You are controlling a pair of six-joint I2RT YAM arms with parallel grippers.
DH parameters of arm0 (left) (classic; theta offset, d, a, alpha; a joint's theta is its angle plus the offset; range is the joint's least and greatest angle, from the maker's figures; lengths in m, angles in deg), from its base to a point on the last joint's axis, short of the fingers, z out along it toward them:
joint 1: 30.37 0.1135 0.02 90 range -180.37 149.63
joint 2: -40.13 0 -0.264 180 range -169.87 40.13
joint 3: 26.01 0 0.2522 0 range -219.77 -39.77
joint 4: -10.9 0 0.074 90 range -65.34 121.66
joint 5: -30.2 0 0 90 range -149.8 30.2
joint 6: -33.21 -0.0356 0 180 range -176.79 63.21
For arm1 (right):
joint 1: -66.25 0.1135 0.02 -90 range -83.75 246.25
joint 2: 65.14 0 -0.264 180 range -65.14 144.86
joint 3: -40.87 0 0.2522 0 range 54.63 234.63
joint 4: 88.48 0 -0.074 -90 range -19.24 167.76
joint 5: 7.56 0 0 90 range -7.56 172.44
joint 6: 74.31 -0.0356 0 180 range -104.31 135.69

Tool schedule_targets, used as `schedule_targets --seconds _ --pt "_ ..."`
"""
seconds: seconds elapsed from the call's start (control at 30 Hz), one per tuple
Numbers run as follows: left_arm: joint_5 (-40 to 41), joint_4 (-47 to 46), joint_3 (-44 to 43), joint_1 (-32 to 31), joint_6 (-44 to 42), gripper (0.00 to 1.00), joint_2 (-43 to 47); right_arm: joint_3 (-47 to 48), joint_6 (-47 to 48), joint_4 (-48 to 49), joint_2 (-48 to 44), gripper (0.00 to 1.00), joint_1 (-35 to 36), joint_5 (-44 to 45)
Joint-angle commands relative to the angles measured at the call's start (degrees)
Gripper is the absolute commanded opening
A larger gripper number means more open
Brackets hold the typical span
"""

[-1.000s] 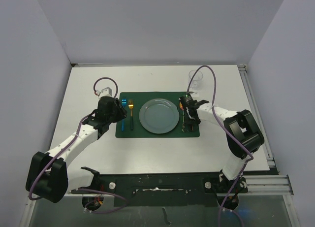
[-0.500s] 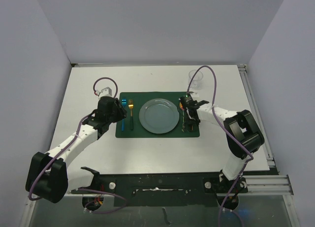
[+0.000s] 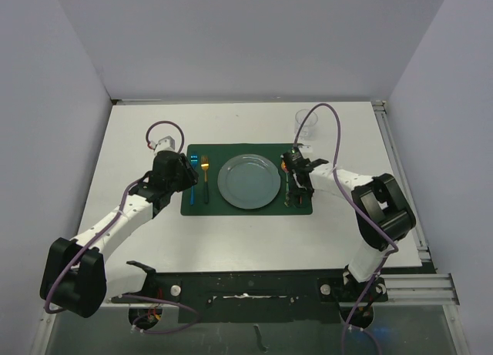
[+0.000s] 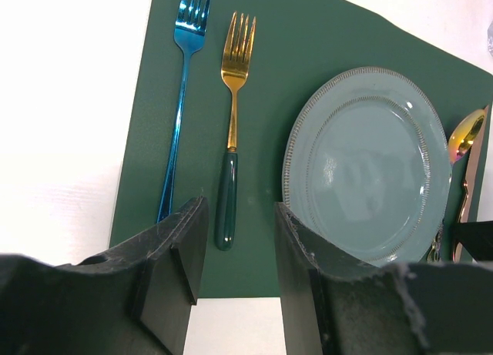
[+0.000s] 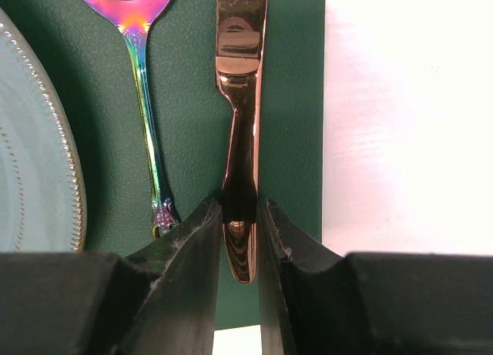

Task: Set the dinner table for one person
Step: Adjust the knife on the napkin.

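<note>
On the white dinner table (image 3: 231, 243) lies a dark green placemat (image 3: 231, 209) with a grey-blue plate (image 3: 248, 181) at its centre. Left of the plate lie a blue fork (image 4: 179, 85) and a gold fork with a green handle (image 4: 232, 116). An iridescent spoon (image 5: 143, 108) and a copper knife (image 5: 240, 85) lie to the plate's right. My right gripper (image 5: 239, 210) is shut on the knife's handle, which rests on the mat near its right edge. At the mat's near left edge my left gripper (image 4: 240, 216) hangs open, holding nothing.
A clear drinking glass (image 3: 306, 124) stands on the table behind the mat's right corner. A small grey part of my left gripper hangs off the mat's far left corner. Metal rails (image 3: 400, 178) run along the table's right edge, with walls close on three sides.
The right gripper's jaws have narrowed onto the knife handle. The left arm has not moved.
</note>
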Motion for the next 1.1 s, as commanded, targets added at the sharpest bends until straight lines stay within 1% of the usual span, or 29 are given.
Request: schedule_targets --seconds 0.0,0.3,0.73,1.07 --pt "0.1 -3.6 -1.3 -0.4 -0.2 0.37 0.5 -2.3 -0.8 -1.8 -1.1 0.0 -0.2 1.0" --pt "0.1 -3.8 -1.3 -0.8 0.1 0.37 0.3 -2.7 -1.2 -2.8 -2.7 0.0 0.1 1.1" --pt "0.0 -4.0 -1.4 -1.0 0.1 0.37 -0.3 -0.6 0.7 -4.6 -0.8 0.0 0.1 1.8" --pt "-0.4 -5.0 -1.4 -1.4 0.4 0.37 -1.5 -0.6 1.6 -6.2 -1.2 0.0 0.1 1.6"
